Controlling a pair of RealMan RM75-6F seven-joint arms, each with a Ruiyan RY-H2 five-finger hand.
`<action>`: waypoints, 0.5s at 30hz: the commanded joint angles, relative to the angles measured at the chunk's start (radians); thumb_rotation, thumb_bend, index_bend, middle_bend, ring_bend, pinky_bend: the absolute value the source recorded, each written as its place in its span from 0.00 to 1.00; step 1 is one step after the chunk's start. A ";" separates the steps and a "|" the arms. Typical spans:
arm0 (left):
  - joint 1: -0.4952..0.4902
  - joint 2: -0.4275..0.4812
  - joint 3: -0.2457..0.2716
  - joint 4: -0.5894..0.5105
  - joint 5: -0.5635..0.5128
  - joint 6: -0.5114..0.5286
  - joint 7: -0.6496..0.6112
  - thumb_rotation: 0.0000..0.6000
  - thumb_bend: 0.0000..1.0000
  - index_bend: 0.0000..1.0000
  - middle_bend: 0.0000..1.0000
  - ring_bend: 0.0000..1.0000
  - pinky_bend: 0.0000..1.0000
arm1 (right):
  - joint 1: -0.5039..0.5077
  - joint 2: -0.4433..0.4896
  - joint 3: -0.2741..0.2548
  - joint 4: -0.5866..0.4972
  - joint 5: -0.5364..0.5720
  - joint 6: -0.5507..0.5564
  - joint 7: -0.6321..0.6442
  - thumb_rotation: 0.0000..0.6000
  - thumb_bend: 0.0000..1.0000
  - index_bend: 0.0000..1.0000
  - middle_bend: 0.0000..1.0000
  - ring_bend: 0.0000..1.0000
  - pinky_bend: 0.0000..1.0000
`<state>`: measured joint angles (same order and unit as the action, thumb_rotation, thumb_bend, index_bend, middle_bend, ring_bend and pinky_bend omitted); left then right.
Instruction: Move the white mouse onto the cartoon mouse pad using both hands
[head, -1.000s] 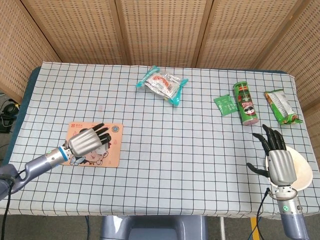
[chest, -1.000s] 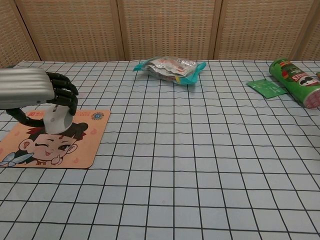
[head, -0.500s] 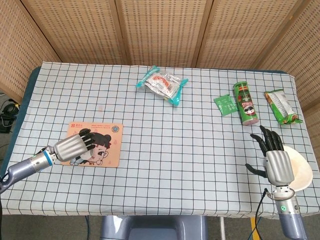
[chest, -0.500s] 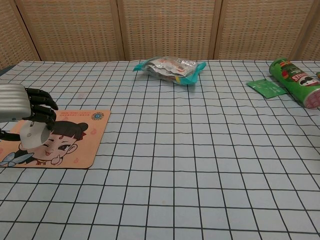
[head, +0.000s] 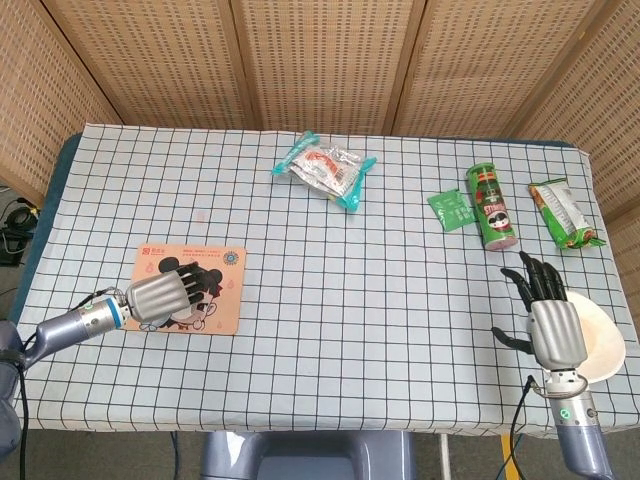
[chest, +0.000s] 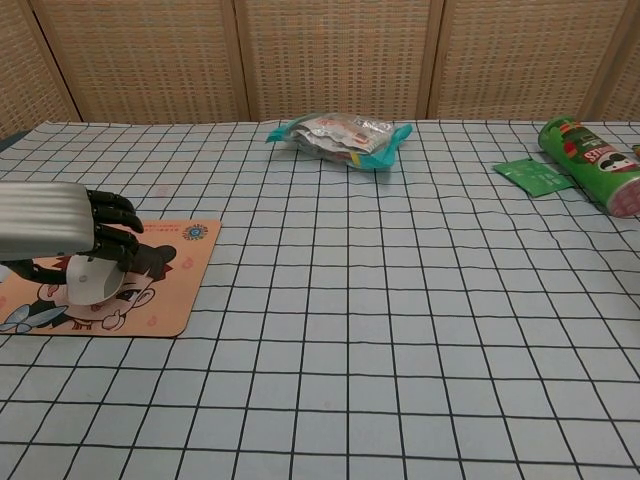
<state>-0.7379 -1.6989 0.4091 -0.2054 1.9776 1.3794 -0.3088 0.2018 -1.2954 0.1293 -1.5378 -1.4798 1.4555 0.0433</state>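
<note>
Left hand grips white mouse on cartoon mouse pad (seemingly touching); right hand spread, holding nothing.

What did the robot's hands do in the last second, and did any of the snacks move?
The left hand kept its grip on the white mouse and shifted over the cartoon mouse pad, first drawing back toward the pad's near left side, then forward again a little. The right hand stayed open beside the white bowl, nearly still. The snack bags and the green can did not move.
</note>
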 joint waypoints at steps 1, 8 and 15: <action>-0.005 -0.016 -0.001 0.014 0.000 -0.013 -0.005 1.00 0.45 0.52 0.29 0.17 0.17 | 0.000 -0.002 0.001 0.003 0.003 -0.002 -0.004 1.00 0.17 0.22 0.00 0.00 0.00; -0.010 -0.033 0.002 0.037 0.001 -0.033 -0.002 1.00 0.40 0.25 0.05 0.01 0.03 | 0.002 -0.007 0.004 0.008 0.012 -0.007 -0.008 1.00 0.17 0.22 0.00 0.00 0.00; -0.009 -0.012 -0.012 0.045 -0.013 -0.005 -0.006 1.00 0.29 0.00 0.00 0.00 0.00 | 0.003 -0.010 0.003 0.010 0.010 -0.009 -0.006 1.00 0.17 0.22 0.00 0.00 0.00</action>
<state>-0.7471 -1.7140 0.3996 -0.1611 1.9664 1.3714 -0.3140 0.2050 -1.3056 0.1323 -1.5277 -1.4688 1.4460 0.0365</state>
